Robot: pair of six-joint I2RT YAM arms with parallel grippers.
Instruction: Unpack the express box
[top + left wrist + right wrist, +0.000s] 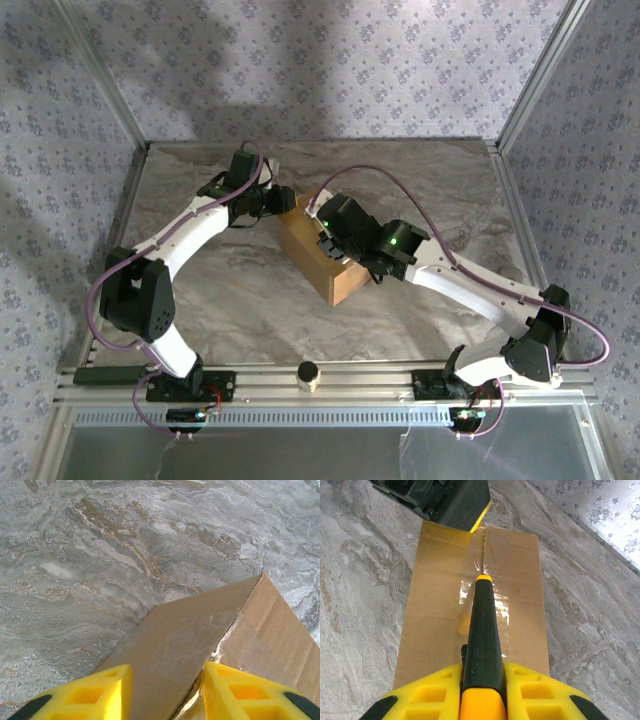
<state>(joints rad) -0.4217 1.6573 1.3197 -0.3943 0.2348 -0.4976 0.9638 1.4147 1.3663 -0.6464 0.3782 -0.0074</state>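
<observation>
Marbled table [230, 300], floral walls [330, 60], 1 small cylinder [308, 374] on the near rail [380, 378], 1 black yellow-tipped tool [482, 630].

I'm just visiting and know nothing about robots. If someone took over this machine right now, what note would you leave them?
Left claw: jaws apart over the far end of the express box; grip unclear.
Right claw: shut on a black tool, its yellow tip on the box's taped middle seam.
Box: in the middle of the marble table, top flaps flat.
Done: tool placed at the tape.
To do: slit the tape, open the flaps, take out the contents.
</observation>
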